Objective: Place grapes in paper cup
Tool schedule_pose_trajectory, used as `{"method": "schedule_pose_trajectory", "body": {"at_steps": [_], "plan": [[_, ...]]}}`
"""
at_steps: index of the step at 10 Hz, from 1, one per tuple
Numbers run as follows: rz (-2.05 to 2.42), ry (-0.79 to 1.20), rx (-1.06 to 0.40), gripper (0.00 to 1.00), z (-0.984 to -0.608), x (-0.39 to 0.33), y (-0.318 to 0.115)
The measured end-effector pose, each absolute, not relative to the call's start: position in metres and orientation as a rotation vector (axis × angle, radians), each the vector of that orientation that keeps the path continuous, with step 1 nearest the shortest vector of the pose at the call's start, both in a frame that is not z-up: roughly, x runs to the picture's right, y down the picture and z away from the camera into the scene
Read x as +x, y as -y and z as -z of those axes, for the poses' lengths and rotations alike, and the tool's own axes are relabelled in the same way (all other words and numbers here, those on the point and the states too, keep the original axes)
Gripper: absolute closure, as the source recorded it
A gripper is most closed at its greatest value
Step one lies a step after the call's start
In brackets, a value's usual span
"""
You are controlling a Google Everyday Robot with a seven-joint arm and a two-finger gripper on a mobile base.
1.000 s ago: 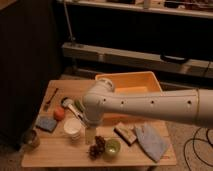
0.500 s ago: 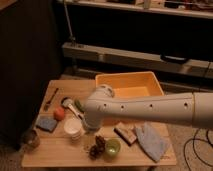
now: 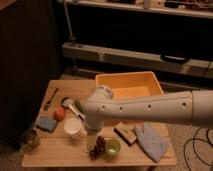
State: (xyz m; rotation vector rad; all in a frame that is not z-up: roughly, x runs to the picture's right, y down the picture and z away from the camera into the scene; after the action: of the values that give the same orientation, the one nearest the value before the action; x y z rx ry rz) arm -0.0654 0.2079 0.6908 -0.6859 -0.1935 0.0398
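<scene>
Scanning from the left, you have the small dark cup [image 3: 31,139] at the near-left corner of the table [image 3: 55,152], then the blue sponge [image 3: 46,123] and the orange-red fruit [image 3: 59,113], none of them yours. Next stands the paper cup [image 3: 73,128], upright and mouth up, ready to receive. Just right of it your gripper [image 3: 92,141] hangs low with jaws spread and nothing in them, likely set for a top-down grasp. The grapes [image 3: 98,148] lie by the near edge just beside it, close against the green bowl [image 3: 112,148], so a pinch could nudge that bowl.
</scene>
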Motion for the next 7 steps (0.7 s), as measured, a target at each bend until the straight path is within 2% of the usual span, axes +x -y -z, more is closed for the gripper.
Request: {"method": "schedule_pose_trajectory", "body": {"at_steps": [3, 7], "plan": [[0.009, 0.147, -0.658, 0.2, -0.687, -0.018, -0.218], [0.048, 0.216, -0.665, 0.2, -0.699, -0.025, -0.23]]}}
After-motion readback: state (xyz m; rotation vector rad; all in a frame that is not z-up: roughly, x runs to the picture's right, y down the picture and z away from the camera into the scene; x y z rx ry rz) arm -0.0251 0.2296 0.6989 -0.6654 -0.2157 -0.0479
